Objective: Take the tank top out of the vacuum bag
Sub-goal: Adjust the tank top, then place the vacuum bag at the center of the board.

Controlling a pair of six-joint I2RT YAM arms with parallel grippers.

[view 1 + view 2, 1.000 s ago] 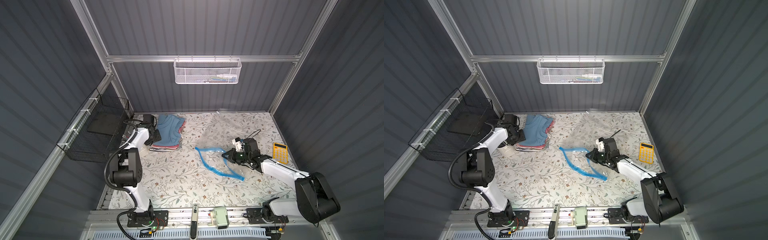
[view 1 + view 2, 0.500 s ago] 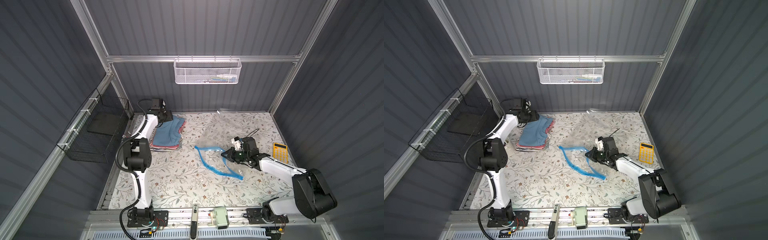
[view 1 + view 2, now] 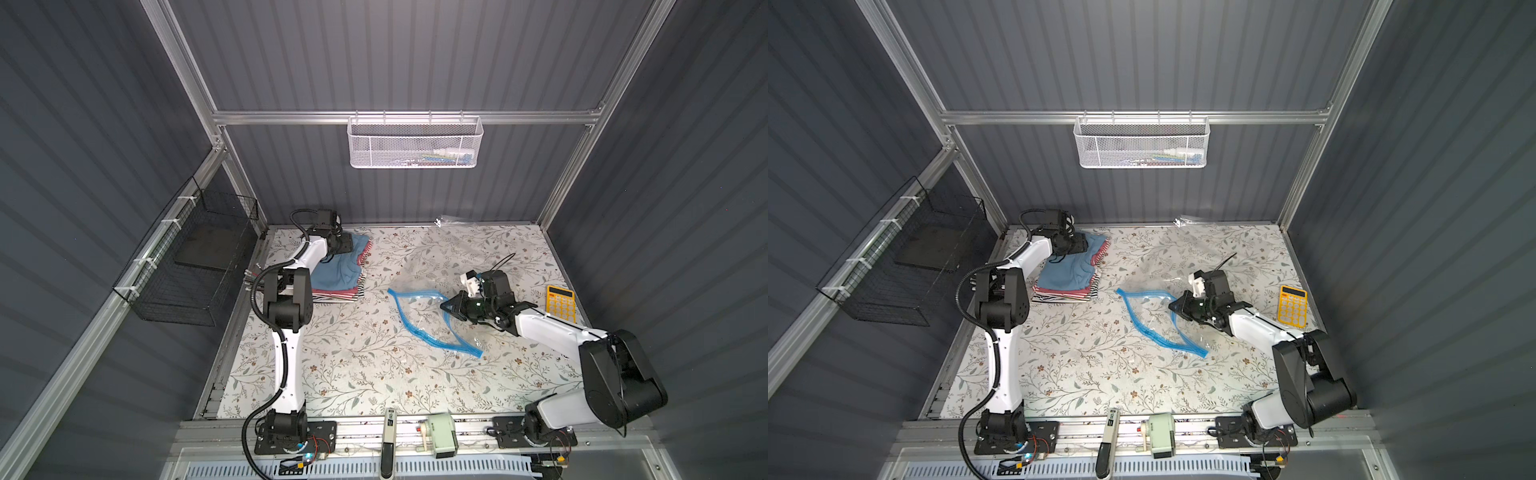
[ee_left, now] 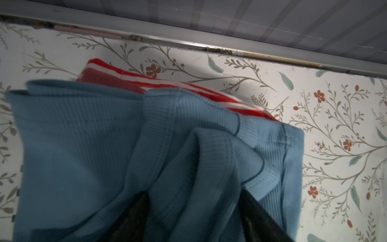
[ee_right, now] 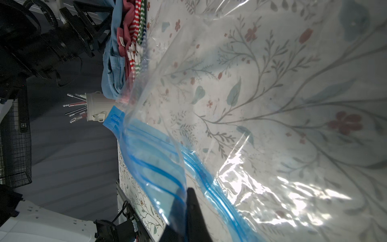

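Right gripper (image 3: 448, 306) of mine is clenched on the bag (image 3: 422, 316) by its blue strip, mid-table toward the right edge, I judge to keep the mouth propped. Left gripper (image 3: 344, 246) stands spread, the tank top (image 3: 337, 269) loose between its jaws atop the pile (image 3: 337, 294) at the table's (image 3: 374, 374) far left corner. The bag looks empty; only the table's print shows through.
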